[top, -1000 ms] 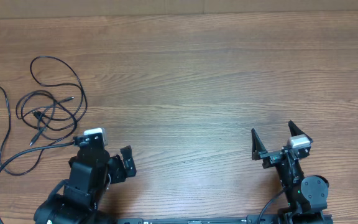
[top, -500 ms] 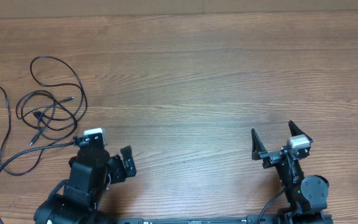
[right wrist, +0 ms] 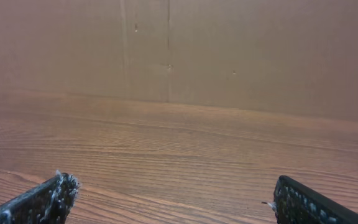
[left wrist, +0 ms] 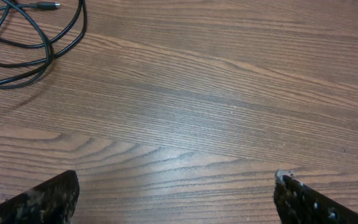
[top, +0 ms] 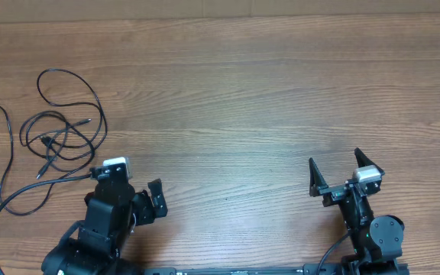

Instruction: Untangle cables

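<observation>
Standing wide apart, the fingers of the left gripper (top: pixel 126 183) hold nothing and touch nothing; in the left wrist view the left gripper (left wrist: pixel 176 182) shows only its two dark fingertips in the bottom corners, with bare wood between them. The right gripper (top: pixel 334 160) is likewise spread wide and empty, and in the right wrist view the right gripper (right wrist: pixel 173 182) shows its tips low at either side with clear wood between. In the overhead view the left gripper sits at about 7 o'clock and the right at about 5 o'clock, both near the close edge of the table (top: pixel 243 99). The cables (top: pixel 56 140) lie at about 9 o'clock, thin black cords in loose overlapping loops with small plug tips, one strand trailing toward the near left edge and passing just beside the left arm; a few loops of the cables (left wrist: pixel 47 55) show at 10 o'clock in the left wrist view, apart from the fingers. Compared with the pictures half a second and a second back, neither arm nor any cord has shifted. The table is brown wood grain, and a plain brown wall (right wrist: pixel 229 50) rises behind its far edge.
</observation>
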